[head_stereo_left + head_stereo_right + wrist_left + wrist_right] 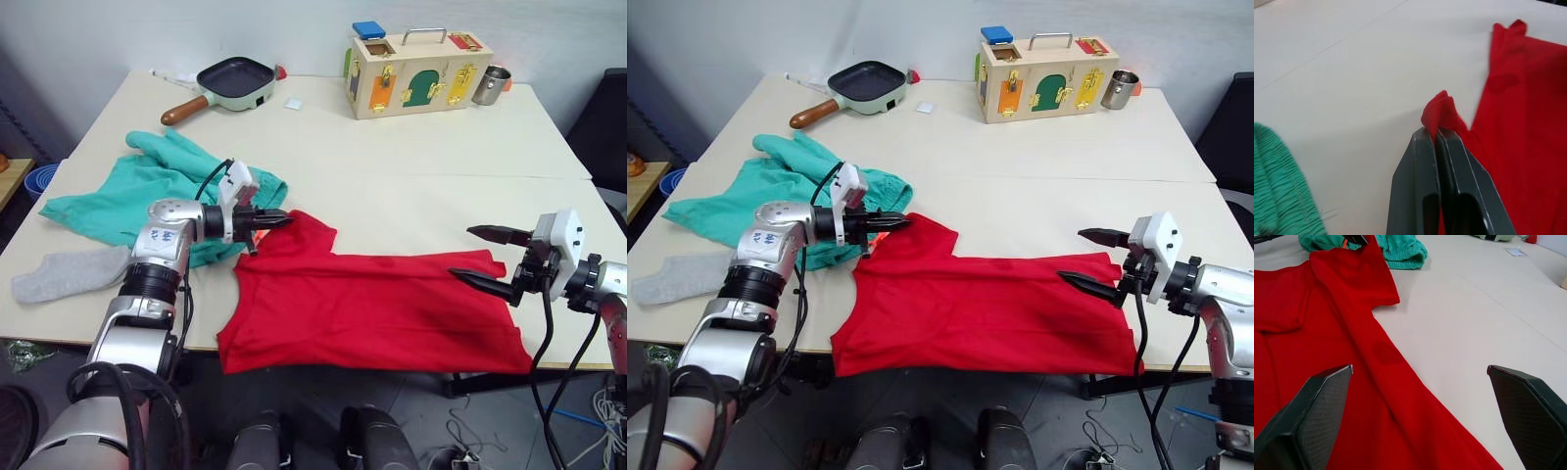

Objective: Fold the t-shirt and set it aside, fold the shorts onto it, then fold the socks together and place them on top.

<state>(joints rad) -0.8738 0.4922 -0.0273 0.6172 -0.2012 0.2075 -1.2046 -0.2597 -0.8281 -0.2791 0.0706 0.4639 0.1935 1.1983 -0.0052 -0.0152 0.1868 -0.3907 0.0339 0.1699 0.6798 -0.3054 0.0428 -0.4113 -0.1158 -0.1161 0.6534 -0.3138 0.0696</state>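
The red t-shirt lies spread along the table's front edge. My left gripper is shut on a pinch of its fabric at the far left corner; the left wrist view shows red cloth bunched between the closed fingers. At the t-shirt's right end my right gripper stands wide open, one finger over the cloth edge, holding nothing. The teal shorts lie crumpled left of the t-shirt. One grey sock lies flat at the front left corner.
A green frying pan with a wooden handle sits at the back of the table. A wooden latch box and a metal cup stand at the back right. A blue bowl sits off the left edge.
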